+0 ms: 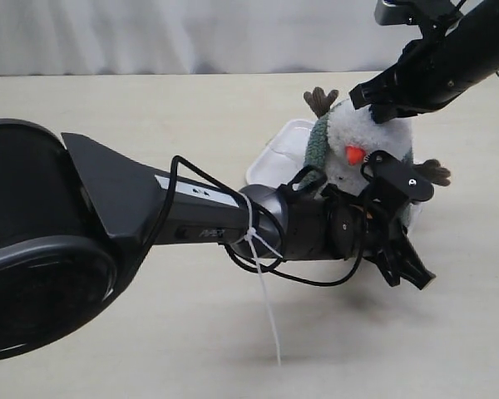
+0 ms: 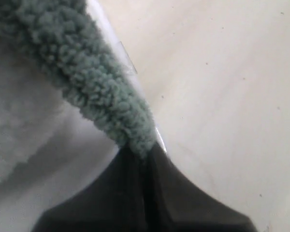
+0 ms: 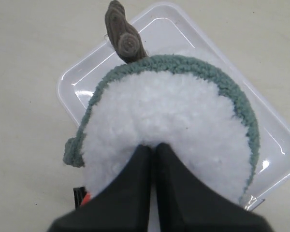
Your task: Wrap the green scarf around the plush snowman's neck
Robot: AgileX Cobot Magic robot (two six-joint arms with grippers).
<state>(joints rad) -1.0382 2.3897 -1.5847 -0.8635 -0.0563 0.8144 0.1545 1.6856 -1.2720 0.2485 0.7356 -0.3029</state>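
Two grippers work over the white tray [image 1: 272, 162], which lies on a pale, wood-grained tabletop [image 1: 150, 108]. Beyond the tray the tabletop ends at a plain white backdrop [image 1: 150, 33] that hangs in soft folds like cloth.

On the tray stands the plush snowman [image 1: 358, 133], orange nose toward the camera. The green scarf [image 1: 318, 141] curves round it between head and body, passing a brown twig arm [image 3: 123, 34].

Above the tray, the right gripper [image 3: 152, 147] has its jaws pressed together, tips against the white fluff of the head. Whether they pinch any fur cannot be told. At the tray's rim the left gripper [image 2: 145, 152] is clamped on the scarf's end.

A white label [image 1: 195, 189] on the left arm [image 1: 125, 199] bears small dark marks, too small to read.
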